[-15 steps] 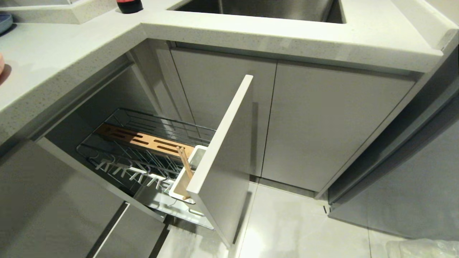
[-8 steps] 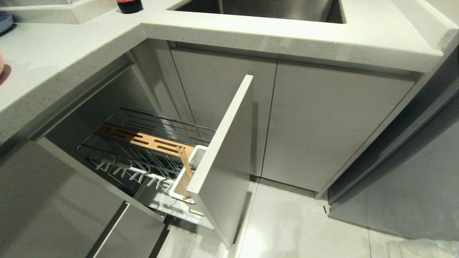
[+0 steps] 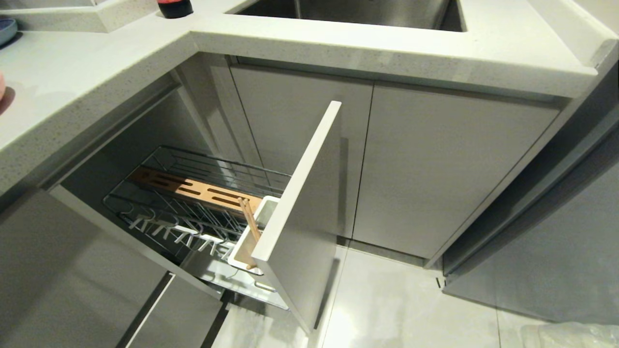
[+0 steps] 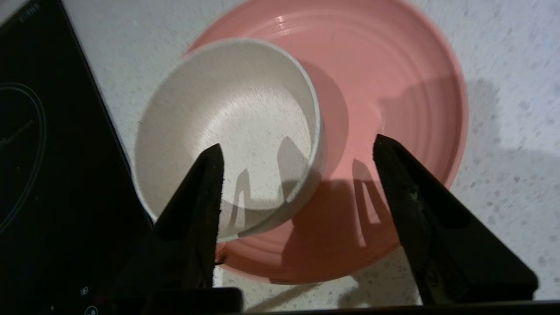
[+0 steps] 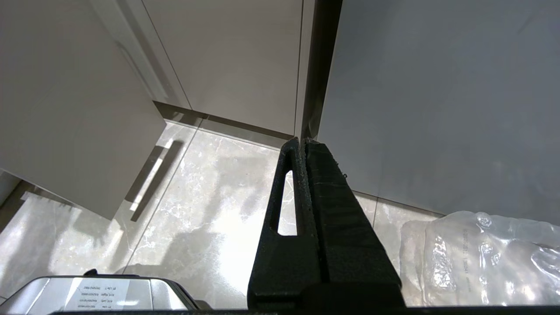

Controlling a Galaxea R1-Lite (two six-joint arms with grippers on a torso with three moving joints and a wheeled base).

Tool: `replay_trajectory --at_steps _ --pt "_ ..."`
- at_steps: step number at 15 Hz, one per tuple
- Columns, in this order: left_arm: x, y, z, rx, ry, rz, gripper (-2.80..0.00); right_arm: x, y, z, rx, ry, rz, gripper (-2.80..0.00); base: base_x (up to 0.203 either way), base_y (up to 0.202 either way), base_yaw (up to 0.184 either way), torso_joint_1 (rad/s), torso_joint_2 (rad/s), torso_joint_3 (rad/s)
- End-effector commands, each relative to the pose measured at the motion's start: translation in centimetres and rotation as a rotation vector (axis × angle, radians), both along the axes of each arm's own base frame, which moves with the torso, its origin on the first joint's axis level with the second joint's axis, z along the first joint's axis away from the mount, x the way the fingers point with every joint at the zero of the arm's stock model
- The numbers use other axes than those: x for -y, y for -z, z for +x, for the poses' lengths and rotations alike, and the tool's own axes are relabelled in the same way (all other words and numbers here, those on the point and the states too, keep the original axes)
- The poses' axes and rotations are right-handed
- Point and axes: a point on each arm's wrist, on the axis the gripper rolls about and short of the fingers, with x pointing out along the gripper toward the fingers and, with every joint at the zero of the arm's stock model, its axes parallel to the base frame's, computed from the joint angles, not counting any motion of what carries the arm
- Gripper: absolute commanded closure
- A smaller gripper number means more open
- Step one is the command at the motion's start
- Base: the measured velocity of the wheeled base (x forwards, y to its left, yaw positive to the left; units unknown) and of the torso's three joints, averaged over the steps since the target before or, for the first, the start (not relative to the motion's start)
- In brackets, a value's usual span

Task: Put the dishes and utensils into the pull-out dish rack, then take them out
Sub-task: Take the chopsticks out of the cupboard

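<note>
My left gripper (image 4: 297, 153) is over the speckled countertop (image 4: 503, 65), pointing down, fingers spread wide, nothing between them. Directly under it: cream-white bowl (image 4: 227, 127) sitting on the salmon-pink plate (image 4: 393, 87), pushed off-centre toward the plate's edge nearest the black induction hob (image 4: 43, 153).

The relation that matters: the bowl's near rim falls in the gap between my fingers, closer to the finger away from the hob. The hob-side finger sits over the bowl's inside, the other finger (image 4: 393, 175) over bare plate outside the bowl wall. So the jaws already straddle the rim, one in, one out. My read is a straight descent then pinch on the wall; no sideways correction needed. A round bowl has no long axis, so wrist roll is free. Risk I'd guess: the outer finger touches the plate first and drags it.

Left arm is the only candidate. My right gripper (image 5: 302, 148) hangs parked low, fingers pressed together, empty, aimed at the floor tiles (image 5: 197, 210) by the cabinet doors (image 5: 227, 57), well away from the dishes.

Destination: pull-out dish rack (image 3: 159, 212) is drawn out, below and beside the counter. Chopsticks (image 3: 249, 220) already stand tilted in its white utensil cup (image 3: 242, 253) behind the front panel (image 3: 304, 203). Prongs are bare. I can't see the spoon.
</note>
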Motion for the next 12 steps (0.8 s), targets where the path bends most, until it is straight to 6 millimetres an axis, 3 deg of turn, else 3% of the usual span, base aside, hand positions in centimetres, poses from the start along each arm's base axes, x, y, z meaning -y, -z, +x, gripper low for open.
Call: replay_trajectory --at_steps 1,3,6,7,10,12 --pt "0.5 -1.1 -1.9 0.082 -0.003 0.021 -2.8 0.0 0.0 0.0 0.001 -0.001 -0.001 0.0 0.0 0.0 0.0 0.0 0.0 0.0" --pt "1.6 -2.9 -4.4 0.3 0.021 0.003 -2.8 0.0 0.0 0.0 0.001 -0.001 -0.001 0.0 0.0 0.0 0.0 0.0 0.0 0.0" --pt "4.0 -4.2 -6.8 0.526 0.198 -0.139 -2.8 0.0 0.0 0.0 0.001 -0.001 -0.001 0.0 0.0 0.0 0.0 0.0 0.0 0.0" --pt "4.7 -4.5 -7.5 0.58 0.274 -0.183 0.0 0.0 0.0 0.0 0.001 -0.001 -0.001 0.0 0.0 0.0 0.0 0.0 0.0 0.0" --pt "5.9 -5.2 -9.3 0.725 0.49 -0.315 0.0 0.0 0.0 0.0 0.001 -0.001 -0.001 0.0 0.0 0.0 0.0 0.0 0.0 0.0" --pt "6.1 -3.8 -9.0 0.717 0.53 -0.43 0.0 0.0 0.0 0.0 0.0 -0.001 -0.001 0.0 0.0 0.0 0.0 0.0 0.0 0.0"
